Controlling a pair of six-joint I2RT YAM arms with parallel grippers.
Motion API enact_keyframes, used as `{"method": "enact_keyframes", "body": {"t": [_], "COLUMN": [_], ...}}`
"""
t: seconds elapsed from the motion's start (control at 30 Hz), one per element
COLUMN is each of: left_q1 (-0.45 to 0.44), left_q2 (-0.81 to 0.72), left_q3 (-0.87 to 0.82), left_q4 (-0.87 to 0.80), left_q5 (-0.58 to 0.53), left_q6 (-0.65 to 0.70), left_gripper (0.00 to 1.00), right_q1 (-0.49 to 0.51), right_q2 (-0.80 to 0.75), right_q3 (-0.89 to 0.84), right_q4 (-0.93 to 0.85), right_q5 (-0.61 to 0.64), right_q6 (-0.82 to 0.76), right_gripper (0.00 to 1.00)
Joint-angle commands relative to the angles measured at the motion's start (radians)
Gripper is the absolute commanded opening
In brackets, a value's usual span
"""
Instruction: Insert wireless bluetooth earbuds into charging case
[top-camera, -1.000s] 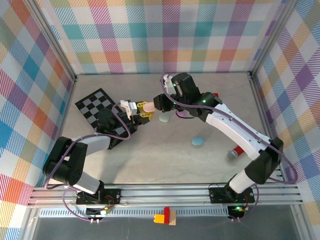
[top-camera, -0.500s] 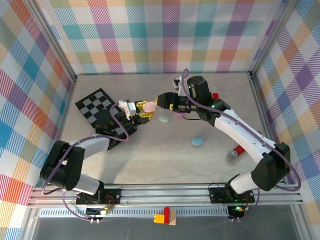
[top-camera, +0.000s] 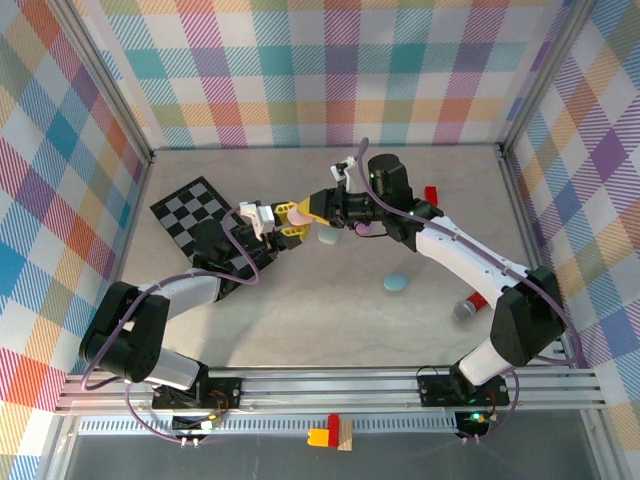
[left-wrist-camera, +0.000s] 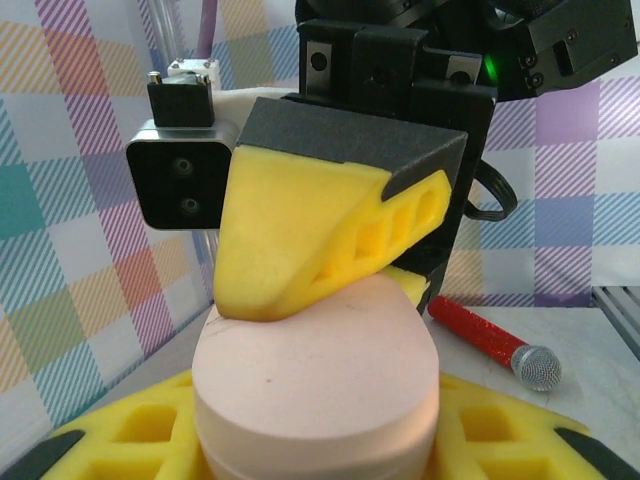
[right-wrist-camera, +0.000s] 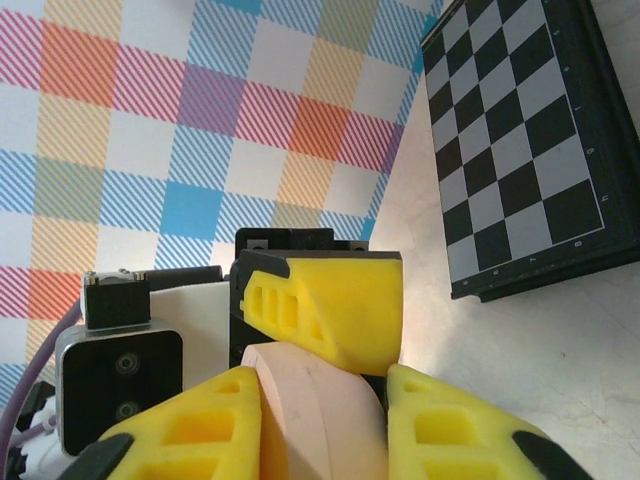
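The pink case (left-wrist-camera: 315, 380) runs off the bottom edge in both wrist views, and a finger (left-wrist-camera: 300, 240) of the right hand (top-camera: 313, 208) covers its far rim; whether that hand actually pinches it is unclear. Beyond the case, the chessboard (right-wrist-camera: 530, 140) is cropped at the right edge.

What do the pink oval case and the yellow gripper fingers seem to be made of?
The pink oval case: likely moulded plastic, matte, smooth, with a seam around its side. The yellow gripper fingers: grainy matte surface with cut-out cells, so foam or printed plastic; cannot tell which.
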Motion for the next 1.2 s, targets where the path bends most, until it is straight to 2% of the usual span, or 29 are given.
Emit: {"method": "enact_keyframes", "body": {"t": [0.0,0.07,0.13,0.3,0.37,0.47,0.7,0.8,0.87,1.03,1.17], "left_q1": [-0.007,-0.008,-0.008,-0.037,-0.077,-0.131,-0.177,-0.179,-0.177,-0.146,-0.089], "left_q2": [-0.030,-0.051,-0.082,-0.172,-0.221,-0.266,-0.275,-0.272,-0.271,-0.269,-0.292], "left_q3": [-0.013,-0.035,-0.066,-0.121,-0.127,-0.112,-0.077,-0.064,-0.062,-0.053,-0.078], "left_q4": [-0.008,-0.043,-0.114,-0.396,-0.565,-0.772,-0.940,-0.955,-0.940,-0.907,-0.840], "left_q5": [-0.013,-0.042,-0.063,-0.099,-0.155,-0.230,-0.280,-0.277,-0.284,-0.368,-0.494], "left_q6": [0.019,0.045,0.088,0.221,0.309,0.418,0.513,0.505,0.474,0.354,0.264], "left_gripper": [0.59,0.88,1.00,1.00,1.00,1.00,1.00,1.00,1.00,1.00,1.00], "right_q1": [-0.019,-0.042,-0.072,-0.117,-0.118,-0.119,-0.119,-0.119,-0.118,-0.120,-0.134], "right_q2": [-0.056,-0.070,-0.075,-0.057,-0.035,0.014,0.183,0.226,0.229,0.175,0.079], "right_q3": [-0.063,-0.116,-0.171,-0.286,-0.300,-0.329,-0.347,-0.348,-0.343,-0.323,-0.301], "right_q4": [0.058,0.101,0.112,0.075,0.005,-0.009,0.064,0.089,0.061,-0.070,-0.180], "right_q5": [0.039,0.055,0.079,0.151,0.205,0.247,0.238,0.236,0.263,0.400,0.540], "right_q6": [0.017,0.024,0.022,-0.044,-0.106,-0.140,-0.143,-0.140,-0.156,-0.215,-0.289], "right_gripper": [0.19,0.20,0.19,0.20,0.21,0.22,0.23,0.24,0.30,0.60,0.73]}}
